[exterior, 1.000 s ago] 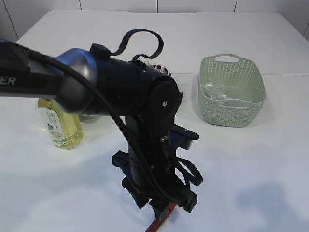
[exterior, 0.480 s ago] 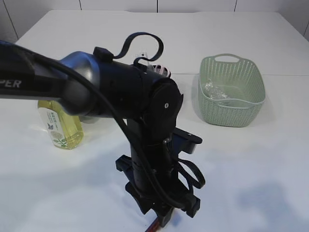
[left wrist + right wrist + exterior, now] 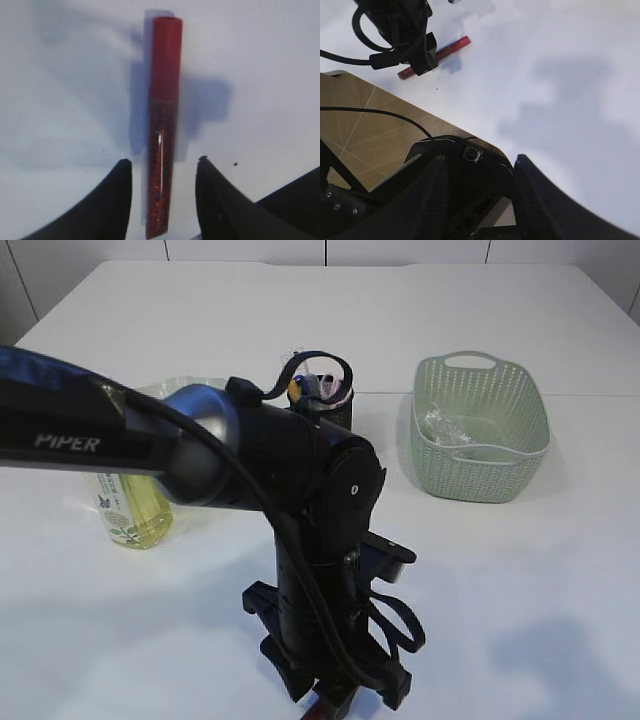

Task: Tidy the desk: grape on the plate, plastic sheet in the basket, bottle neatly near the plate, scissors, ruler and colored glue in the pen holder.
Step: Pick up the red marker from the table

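**Reaching for the colored glue — left arm over the near desk edge**

Listing what I have on screen, biggest first.

Desk [image 3: 560, 620]: white, mostly bare at the front; my left arm fills the middle of the exterior view, pointing down at the near edge.

Basket [image 3: 480, 475]: green, right of centre, with a crumpled plastic sheet [image 3: 443, 426] already lying inside.

Bottle [image 3: 135, 510]: yellow liquid, standing upright at left, partly hidden behind the arm. The plate and grape I cannot make out.

Pen holder [image 3: 332, 405]: dark mesh, behind the arm, with items already standing in it; I cannot tell which.

Left claw [image 3: 164, 172]: half spread, straddling the glue, a tip on either side, neither touching so far as I can judge. Nothing held.

Right claw [image 3: 480, 170]: half spread, idle, holding nothing, hanging off the desk's near edge over the wooden floor.

Colored glue [image 3: 163, 130]: red glitter tube, red cap pointing away, lying flat on the desk between the left claw's tips.

Step in hand, by my reading: picking up the glue for the pen holder. Next I would need to lower a little, close squarely across the tube body, lift, then turn it upright above the holder.
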